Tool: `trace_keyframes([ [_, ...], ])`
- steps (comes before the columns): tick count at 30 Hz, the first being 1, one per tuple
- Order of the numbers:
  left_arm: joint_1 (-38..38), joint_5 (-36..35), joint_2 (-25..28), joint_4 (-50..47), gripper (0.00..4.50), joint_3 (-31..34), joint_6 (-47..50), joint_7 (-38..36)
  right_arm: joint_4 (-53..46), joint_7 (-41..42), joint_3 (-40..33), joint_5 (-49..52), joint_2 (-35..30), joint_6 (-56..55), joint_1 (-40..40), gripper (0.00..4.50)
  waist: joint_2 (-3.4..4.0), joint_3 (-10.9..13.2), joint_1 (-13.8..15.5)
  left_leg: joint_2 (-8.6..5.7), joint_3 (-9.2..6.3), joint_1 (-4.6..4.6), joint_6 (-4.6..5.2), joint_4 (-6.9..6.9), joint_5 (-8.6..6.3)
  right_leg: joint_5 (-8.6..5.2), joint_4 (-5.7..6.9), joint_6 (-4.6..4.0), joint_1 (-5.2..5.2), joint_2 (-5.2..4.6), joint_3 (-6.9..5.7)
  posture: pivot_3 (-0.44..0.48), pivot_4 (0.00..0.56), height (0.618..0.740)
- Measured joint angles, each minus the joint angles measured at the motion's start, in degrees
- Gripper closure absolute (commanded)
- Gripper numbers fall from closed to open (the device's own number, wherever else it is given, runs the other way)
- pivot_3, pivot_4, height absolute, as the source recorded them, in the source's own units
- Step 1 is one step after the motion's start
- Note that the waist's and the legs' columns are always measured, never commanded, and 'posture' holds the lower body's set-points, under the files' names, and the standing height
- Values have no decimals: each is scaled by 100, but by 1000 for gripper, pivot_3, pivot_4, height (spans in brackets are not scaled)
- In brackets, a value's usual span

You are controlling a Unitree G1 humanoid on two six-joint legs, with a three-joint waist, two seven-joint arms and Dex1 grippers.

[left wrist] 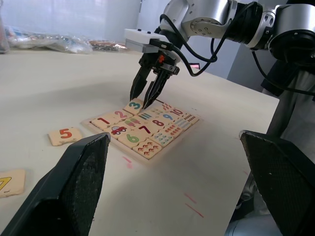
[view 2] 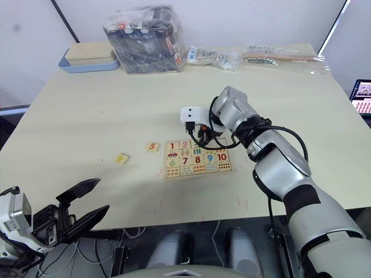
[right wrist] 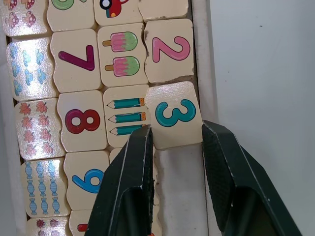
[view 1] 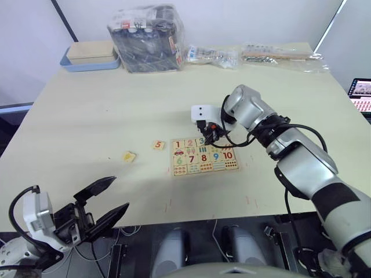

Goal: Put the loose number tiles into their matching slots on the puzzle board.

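The puzzle board [view 1: 204, 156] lies mid-table, with tiles 1 and 2 seated in its top row. My right gripper [view 1: 210, 138] points down at that row, shut on the number 3 tile [right wrist: 174, 120]. The tile rests slightly askew over its slot, beside the pencil picture. A bare slot [right wrist: 175, 184] shows beside it, between my fingers. Two loose tiles lie left of the board: the 5 tile [view 1: 158, 145] and a tile with a yellow digit [view 1: 128, 156]. My left gripper [view 1: 107, 200] hangs open off the table's front left edge, holding nothing.
At the back left stand a blue-rimmed tray [view 1: 90, 58] and a plastic-wrapped box [view 1: 148, 37]. Clear bags [view 1: 278, 55] lie along the back edge. A laptop [view 1: 362, 95] sits off the right edge. Bare tabletop [view 1: 87, 116] surrounds the board.
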Motion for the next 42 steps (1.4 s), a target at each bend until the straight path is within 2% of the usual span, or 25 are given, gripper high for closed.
trace_keyframes([
  [39, 95, 12, -67, -12, 0, -118, -87, 52, 136, 14, -217, -324, 224, -15, -3, 3636, 16, 10, -29, 0, -3, 0, 2, -1, -3, 2, 0, -3, -3, -9, 0, 0, 150, 740],
  [41, 97, 12, -67, -13, 0, -134, -91, 52, 136, 20, -218, -327, 223, -19, -3, 2519, 18, 11, -29, 0, -3, 0, 3, -2, -3, 2, 0, -3, -3, -9, 0, 0, 150, 740],
  [42, 97, 12, -67, -12, 0, -144, -93, 52, 137, 26, -218, -328, 226, -20, -2, 2146, 19, 12, -28, 0, -3, 0, 2, -2, -3, 2, 0, -3, -3, -9, 0, 0, 150, 740],
])
